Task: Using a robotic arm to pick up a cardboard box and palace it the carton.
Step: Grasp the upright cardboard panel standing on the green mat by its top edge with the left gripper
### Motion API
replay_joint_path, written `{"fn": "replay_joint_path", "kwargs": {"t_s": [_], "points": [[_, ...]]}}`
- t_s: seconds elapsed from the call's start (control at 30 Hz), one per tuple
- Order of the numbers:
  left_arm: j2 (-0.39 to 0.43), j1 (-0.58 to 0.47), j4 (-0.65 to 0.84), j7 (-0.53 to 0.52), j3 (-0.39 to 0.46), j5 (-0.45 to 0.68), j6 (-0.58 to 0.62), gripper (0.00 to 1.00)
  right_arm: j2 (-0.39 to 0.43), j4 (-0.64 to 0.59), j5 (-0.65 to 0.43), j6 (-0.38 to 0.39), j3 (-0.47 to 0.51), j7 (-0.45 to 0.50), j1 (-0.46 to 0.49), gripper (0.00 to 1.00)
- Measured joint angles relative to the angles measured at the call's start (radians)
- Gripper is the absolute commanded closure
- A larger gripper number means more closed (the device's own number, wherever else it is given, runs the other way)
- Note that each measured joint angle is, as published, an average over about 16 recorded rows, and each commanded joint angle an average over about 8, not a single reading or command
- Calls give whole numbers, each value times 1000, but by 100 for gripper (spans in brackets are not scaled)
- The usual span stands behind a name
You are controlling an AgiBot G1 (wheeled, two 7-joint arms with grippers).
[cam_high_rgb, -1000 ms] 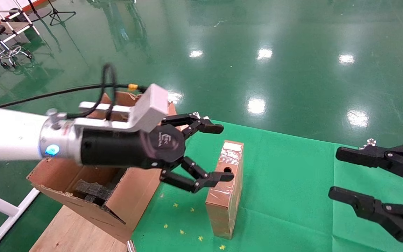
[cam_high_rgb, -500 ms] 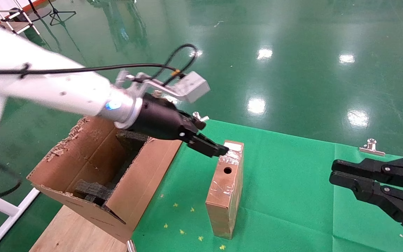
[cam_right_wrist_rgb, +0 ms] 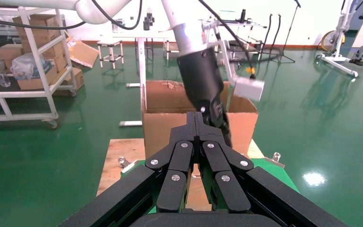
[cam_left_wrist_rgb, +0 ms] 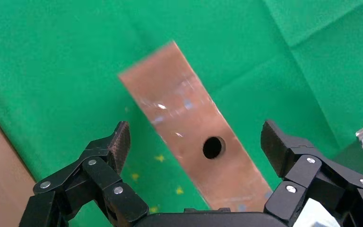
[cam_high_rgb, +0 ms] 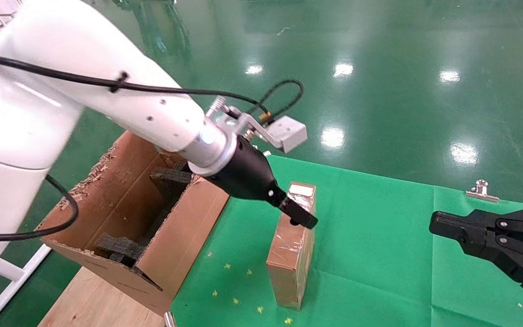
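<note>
A robotics lab or industrial test hall: a glossy green epoxy floor (cam_high_rgb: 379,91) mirrors ceiling lights, white metal shelving racks (cam_right_wrist_rgb: 33,71) hold cardboard boxes beyond the right tool (cam_right_wrist_rgb: 196,124), and tripod stands (cam_right_wrist_rgb: 274,38) and wheeled white frames (cam_right_wrist_rgb: 345,42) line the far wall.
</note>
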Motion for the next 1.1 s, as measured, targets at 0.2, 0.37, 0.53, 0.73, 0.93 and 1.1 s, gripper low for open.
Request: {"fn": "replay_joint_path", "kwargs": {"t_s": [0.2, 0.37, 0.53, 0.73, 0.93, 1.1], "points": [[44, -33, 18, -67, 100, -13, 5, 0, 0, 0, 0, 0, 0, 0, 0, 100], [69, -61, 27, -104, 174, -23, 5, 0, 0, 0, 0, 0, 0, 0, 0, 100], [84, -83, 30, -124, 227, -27, 3, 0, 0, 0, 0, 0, 0, 0, 0, 96], [90, -96, 30, -133, 254, -26, 2, 47, 0, 0, 0, 0, 0, 0, 0, 41], [90, -97, 29, -133, 254, -26, 2, 100, 0, 0, 0, 0, 0, 0, 0, 0], [88, -93, 29, -132, 247, -26, 2, 100, 0, 0, 0, 0, 0, 0, 0, 0]]}}
